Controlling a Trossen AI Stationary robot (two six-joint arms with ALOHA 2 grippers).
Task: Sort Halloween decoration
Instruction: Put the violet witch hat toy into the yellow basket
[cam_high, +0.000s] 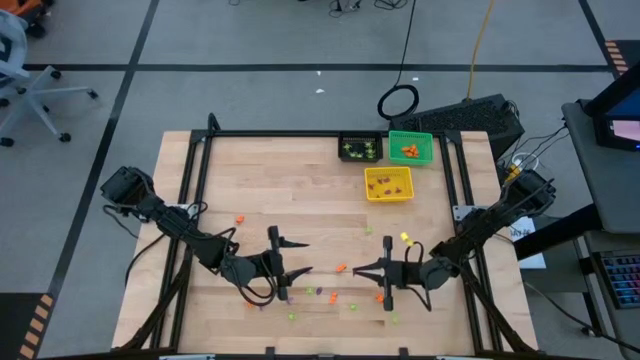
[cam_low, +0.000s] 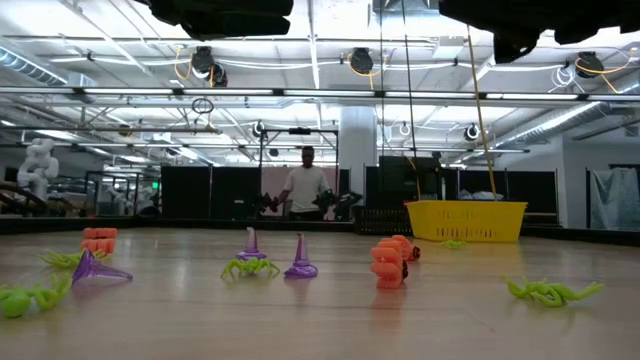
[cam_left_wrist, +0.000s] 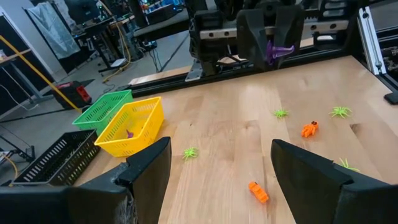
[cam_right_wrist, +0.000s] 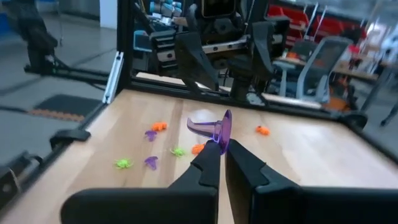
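Tiny orange, purple and light-green trinkets lie scattered over the near half of the wooden table (cam_high: 300, 190): several of each colour. In the low view a purple hat (cam_low: 300, 260) stands on its brim beside a green spider (cam_low: 250, 267) and an orange piece (cam_low: 388, 265). My right gripper (cam_right_wrist: 219, 149) is shut on a purple hat-shaped trinket (cam_right_wrist: 214, 127), near the table's middle front (cam_high: 358, 268). My left gripper (cam_left_wrist: 217, 162) is open and faces it (cam_high: 303, 257), touching nothing. My right gripper pinches the purple hat between its two fingertips (cam_right_wrist: 208, 155), on the part just below the cone (cam_right_wrist: 221, 140). The fingers lie about level and point toward the table's left. The hat is tipped on its side, brim (cam_right_wrist: 200, 126) ahead of the tips, lifted clear of the table.
Three small square bins sit at the far right of the table: black (cam_high: 360, 148), green (cam_high: 410, 148) and yellow (cam_high: 389, 183), each with trinkets inside. A black frame (cam_high: 300, 133) edges the table. A person (cam_low: 305, 185) stands far behind it. Bare wood lies in the far left part.
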